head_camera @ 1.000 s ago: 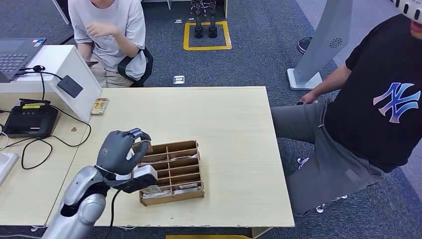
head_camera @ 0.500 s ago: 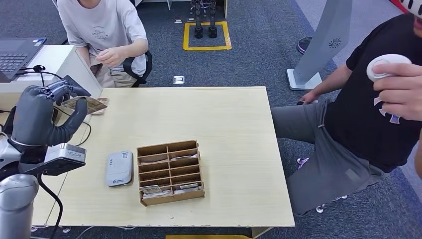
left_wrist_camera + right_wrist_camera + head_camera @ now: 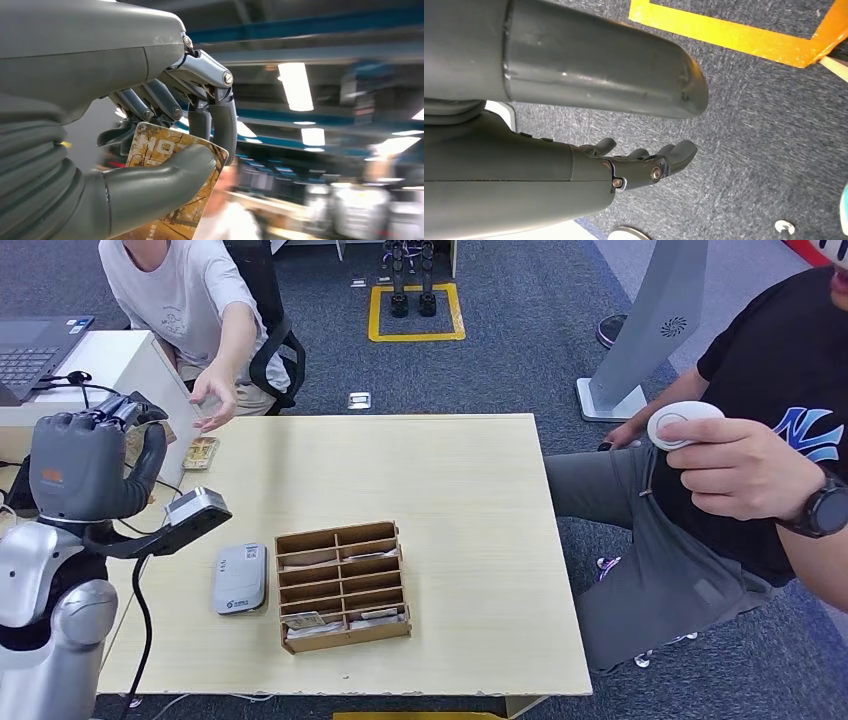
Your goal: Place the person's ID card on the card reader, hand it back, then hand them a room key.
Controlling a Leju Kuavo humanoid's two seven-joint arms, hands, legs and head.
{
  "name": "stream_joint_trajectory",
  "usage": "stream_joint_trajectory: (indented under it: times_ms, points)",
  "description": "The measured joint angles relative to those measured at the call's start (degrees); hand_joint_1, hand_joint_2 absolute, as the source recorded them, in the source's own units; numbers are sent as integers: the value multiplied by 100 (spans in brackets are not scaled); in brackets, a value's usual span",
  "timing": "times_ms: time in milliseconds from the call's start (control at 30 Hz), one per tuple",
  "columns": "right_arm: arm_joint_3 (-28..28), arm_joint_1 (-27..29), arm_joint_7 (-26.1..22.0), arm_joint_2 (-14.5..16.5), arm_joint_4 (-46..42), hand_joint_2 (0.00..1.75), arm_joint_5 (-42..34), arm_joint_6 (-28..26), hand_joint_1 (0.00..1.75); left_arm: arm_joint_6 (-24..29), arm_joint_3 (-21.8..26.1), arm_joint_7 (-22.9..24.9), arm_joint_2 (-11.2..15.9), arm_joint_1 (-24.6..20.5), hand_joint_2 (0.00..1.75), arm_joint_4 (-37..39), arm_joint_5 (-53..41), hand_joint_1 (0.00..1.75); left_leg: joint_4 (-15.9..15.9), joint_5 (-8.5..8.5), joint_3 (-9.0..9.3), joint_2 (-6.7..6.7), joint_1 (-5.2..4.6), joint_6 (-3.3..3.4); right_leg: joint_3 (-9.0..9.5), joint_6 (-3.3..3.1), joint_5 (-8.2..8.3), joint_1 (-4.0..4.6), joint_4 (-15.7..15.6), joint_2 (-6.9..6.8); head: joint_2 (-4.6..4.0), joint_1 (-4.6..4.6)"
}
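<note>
My left hand [image 3: 85,465] pinches the autumn-printed room key card [image 3: 170,187] between thumb and fingers; the seated person's open hand [image 3: 213,398] waits just beyond it, across the pale wooden counter [image 3: 470,500].

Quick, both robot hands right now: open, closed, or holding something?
Left robot hand: holding a card, pinched between thumb and fingers.
Right robot hand: open, holding nothing, hanging over the floor.

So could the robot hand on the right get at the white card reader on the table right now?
Probably not as it stands: the right robot hand hangs by the floor, holding nothing, while the card reader lies on the left of the table.
</note>
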Motion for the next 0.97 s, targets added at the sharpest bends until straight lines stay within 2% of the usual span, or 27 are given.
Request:
stream_joint_trajectory:
  times_ms: [100,267,633,667,767,800,967]
  points:
    - [31,-67,45,6,-1,0,0,14,0,154,66,212,-274,-96,175,394,-500,175,1,1,0,0,0,1,0,0,5,0,0,1,0,1]
    - [69,-103,130,12,-1,0,0,49,0,174,264,288,-583,-207,175,758,-835,175,2,1,-1,1,0,1,-1,0,5,0,0,1,0,1]
    - [167,-109,124,15,-1,0,0,56,0,133,706,236,-931,-425,175,1180,-990,175,2,1,-1,1,0,1,-2,1,5,0,0,2,0,0]
    - [168,-109,124,16,-1,0,0,55,0,131,730,224,-951,-428,175,1201,-999,149,2,1,-1,1,0,1,-2,0,5,0,0,2,0,0]
    - [168,-109,124,19,-1,0,0,55,0,123,774,192,-1005,-429,175,1258,-1011,18,2,1,-2,1,0,1,-2,0,5,0,0,2,0,0]
    - [168,-109,124,19,-1,0,-1,56,0,121,785,175,-1021,-429,175,1273,-1011,0,2,1,-2,1,0,1,-2,0,5,0,0,2,0,0]
    - [168,-108,124,23,-1,0,-2,57,0,133,823,76,-1078,-428,175,1312,-1002,0,2,0,-4,1,0,2,-2,1,5,0,-1,2,0,0]
